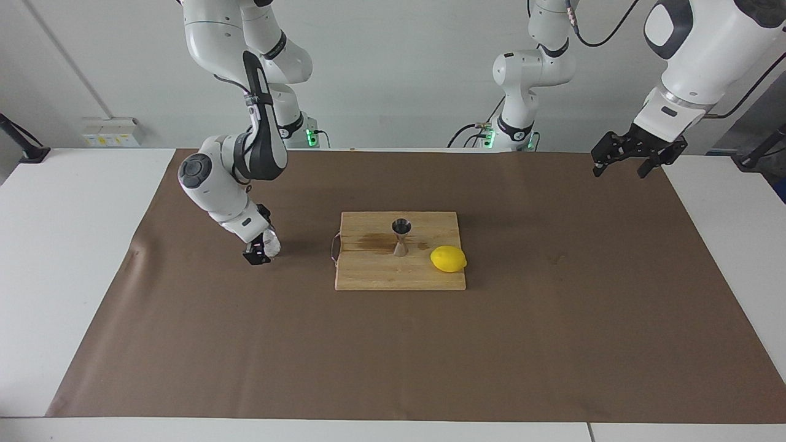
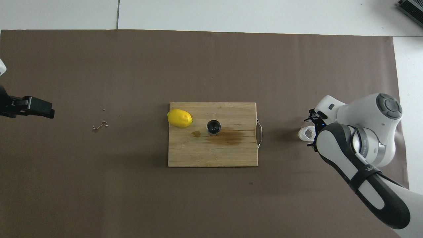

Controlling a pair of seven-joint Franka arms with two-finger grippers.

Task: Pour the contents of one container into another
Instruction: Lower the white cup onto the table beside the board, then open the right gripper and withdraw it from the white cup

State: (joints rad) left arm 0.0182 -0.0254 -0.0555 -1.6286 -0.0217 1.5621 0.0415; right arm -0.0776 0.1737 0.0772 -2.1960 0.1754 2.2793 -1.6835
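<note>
Waiting spread open and empty, the left gripper (image 1: 620,166) hangs over the mat's corner; the right gripper (image 1: 261,252) is at the crinkled cup (image 1: 271,244), which leans low on the mat, seemingly parked clear of the cutting board (image 1: 368,276) where the steel jigger (image 1: 401,236) stands upright; whether it grips cannot be told

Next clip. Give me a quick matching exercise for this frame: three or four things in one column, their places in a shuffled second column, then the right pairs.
Things:
1. jigger
2. lemon
3. crinkled cup
4. left gripper

Places:
A. on the brown mat, off the board, at the right gripper
B. raised over the mat's corner, waiting
C. upright, mid cutting board
D. lying at the board's edge toward the left arm's end

Pairs: 1-C, 2-D, 3-A, 4-B
</note>
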